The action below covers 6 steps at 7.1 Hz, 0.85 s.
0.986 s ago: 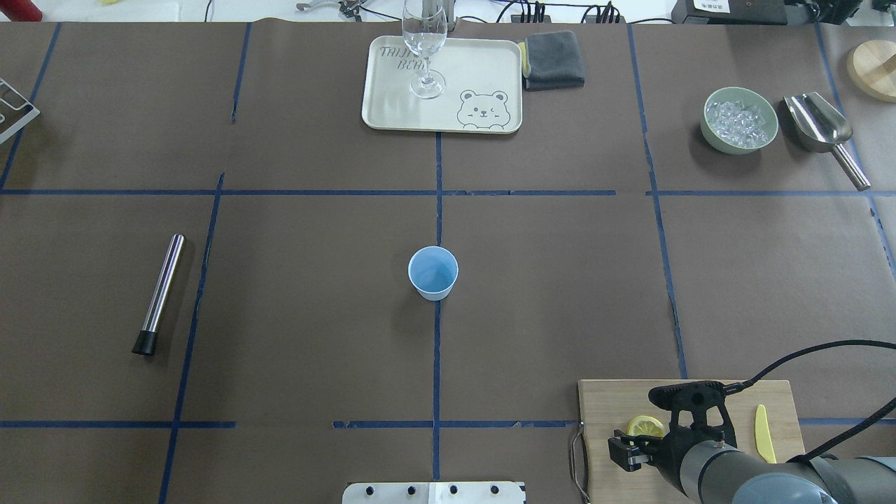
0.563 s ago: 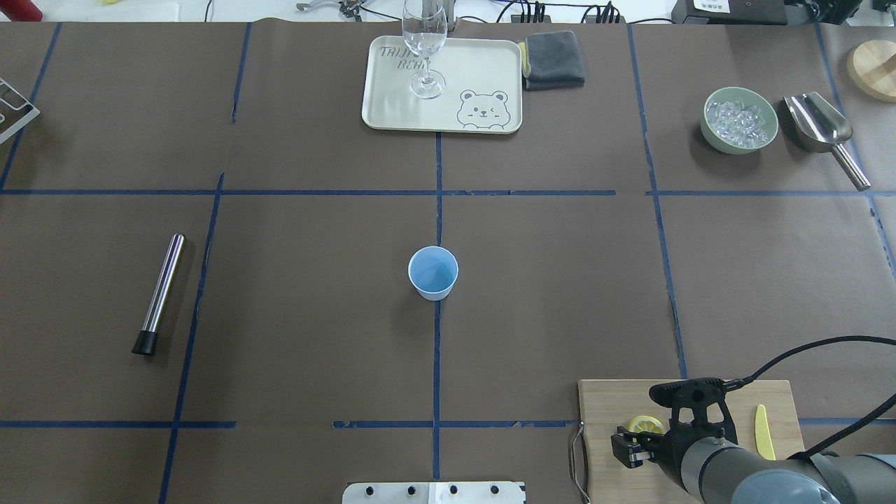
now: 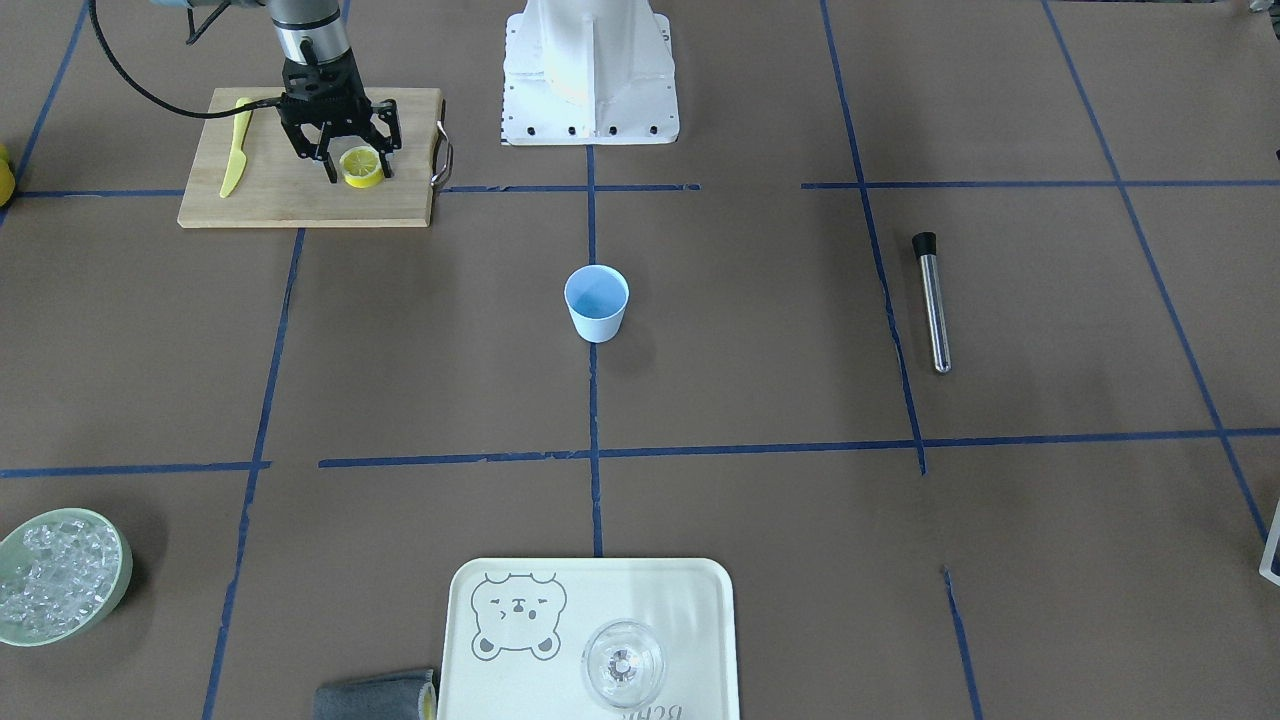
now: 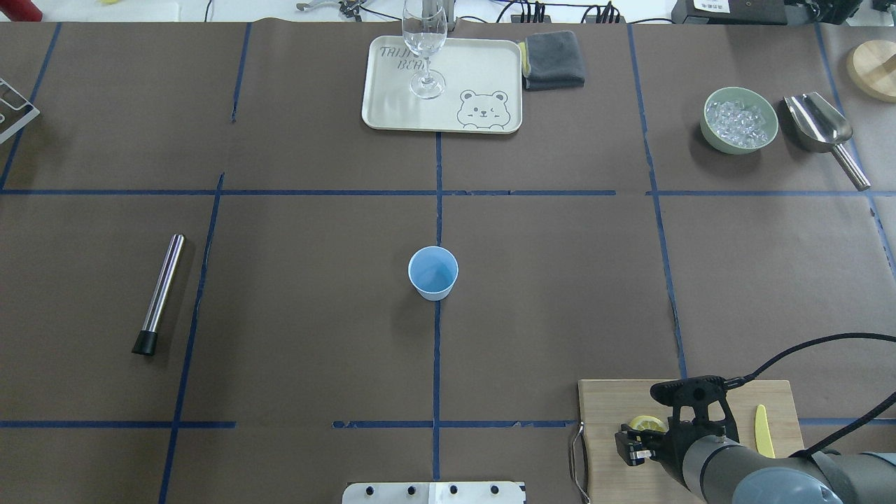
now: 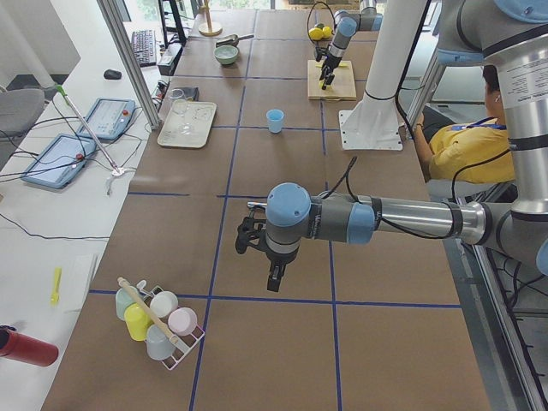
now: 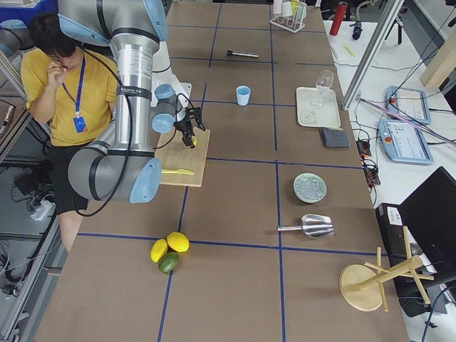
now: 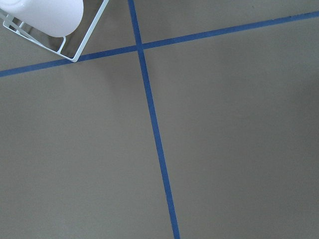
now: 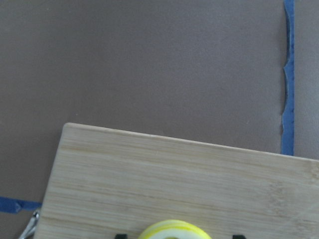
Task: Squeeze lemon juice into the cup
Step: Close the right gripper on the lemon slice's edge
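Over the last second the right hand [image 3: 358,168] had stayed low over the pale wooden cutting board [image 3: 300,205] and drawn in on the cut yellow lemon half [image 3: 363,166], which the wrist hid more in the overhead view than before. Its two black fingers [image 3: 330,165] stood wide apart, one on each side of the lemon half. The wrist camera showed a bare gap on both sides, so the hand had hold of nothing. The lemon half lay on the 9 o'clock part of the board as seen from overhead, and a thin yellow plastic knife [image 4: 764,434] lay flat toward the board's 3 o'clock edge. The small pale blue plastic tumbler [image 4: 433,273] stood upright at the middle of the brown-papered bench [image 4: 294,294], on a blue tape line, well apart from the board, which lay at about 4 o'clock from it. At 12 o'clock from the tumbler sat a cream tray printed with a bear [image 4: 483,70], carrying a clear stemmed glass [image 4: 425,49]. A pale green bowl of ice [image 4: 739,120] stood at 2 o'clock and a steel rod with a black cap [image 4: 159,294] at 9 o'clock. The left hand [image 5: 273,281] hung over bare bench near a white wire rack of cups [image 5: 158,321]; its fingers were parted wide.
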Motion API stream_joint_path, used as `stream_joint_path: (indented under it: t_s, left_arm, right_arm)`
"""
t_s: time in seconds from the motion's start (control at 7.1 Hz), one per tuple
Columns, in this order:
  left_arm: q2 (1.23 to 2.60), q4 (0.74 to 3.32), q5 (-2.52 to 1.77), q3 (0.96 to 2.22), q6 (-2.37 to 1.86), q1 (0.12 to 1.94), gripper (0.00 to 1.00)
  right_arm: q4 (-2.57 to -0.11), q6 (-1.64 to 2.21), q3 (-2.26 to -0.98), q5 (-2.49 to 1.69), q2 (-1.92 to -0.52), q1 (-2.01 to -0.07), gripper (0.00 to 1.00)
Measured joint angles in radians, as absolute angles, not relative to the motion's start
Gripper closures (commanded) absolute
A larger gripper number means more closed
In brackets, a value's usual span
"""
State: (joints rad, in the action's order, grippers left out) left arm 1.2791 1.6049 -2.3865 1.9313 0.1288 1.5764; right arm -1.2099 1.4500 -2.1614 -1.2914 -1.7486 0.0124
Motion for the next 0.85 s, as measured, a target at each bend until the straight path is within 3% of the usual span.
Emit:
stream_joint_path:
  t_s: [0.14, 0.42, 0.85]
  left_arm:
    - [1.279, 1.606, -2.386, 1.932, 0.129, 1.577, 0.00]
    - [1.280, 1.605, -2.385, 1.932, 0.129, 1.577, 0.00]
    - [1.281, 1.606, -2.384, 1.930, 0.129, 1.577, 0.00]
  right_arm:
    - [-1.210, 1.450, -2.163, -1.293, -1.749, 0.012, 0.53]
    - [-1.209, 1.450, -2.165, -1.295, -1.747, 0.012, 0.94]
    - [-1.209, 1.450, -2.202, -1.298, -1.747, 0.006, 0.97]
